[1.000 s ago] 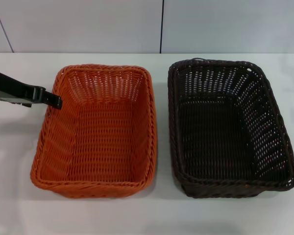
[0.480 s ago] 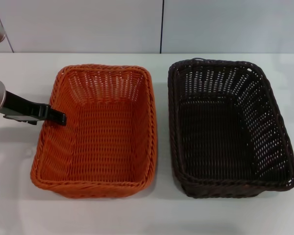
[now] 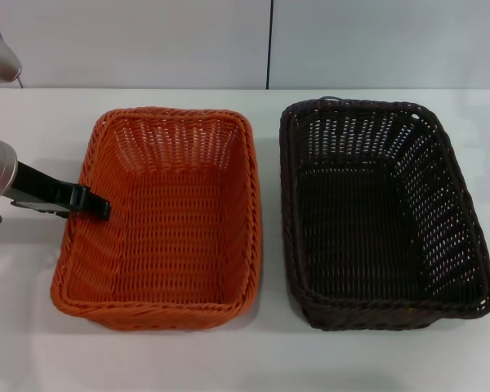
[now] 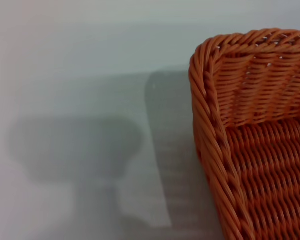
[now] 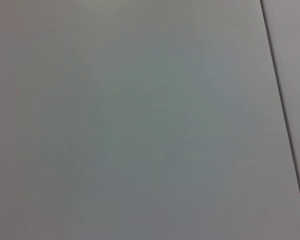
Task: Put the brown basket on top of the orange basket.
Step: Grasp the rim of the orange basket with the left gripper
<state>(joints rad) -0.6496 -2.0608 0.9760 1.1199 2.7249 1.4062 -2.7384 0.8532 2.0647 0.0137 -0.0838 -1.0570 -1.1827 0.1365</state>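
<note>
The orange basket [image 3: 159, 220] stands on the left half of the white table, and one of its corners [image 4: 255, 125] shows at the right of the left wrist view. The brown basket [image 3: 380, 212] stands beside it on the right, a narrow gap apart, upright and empty. My left gripper [image 3: 98, 206] reaches in from the left edge, its black tip over the orange basket's left rim at about mid-length. The right arm does not show in the head view, and its wrist view holds only a plain pale surface.
Both baskets rest on a white table [image 3: 33, 351] with bare surface in front of them and to the left. A pale wall [image 3: 269, 41] with a dark vertical seam runs along the table's back edge.
My left gripper has moved down at the orange basket's left rim. Neither basket has moved.
</note>
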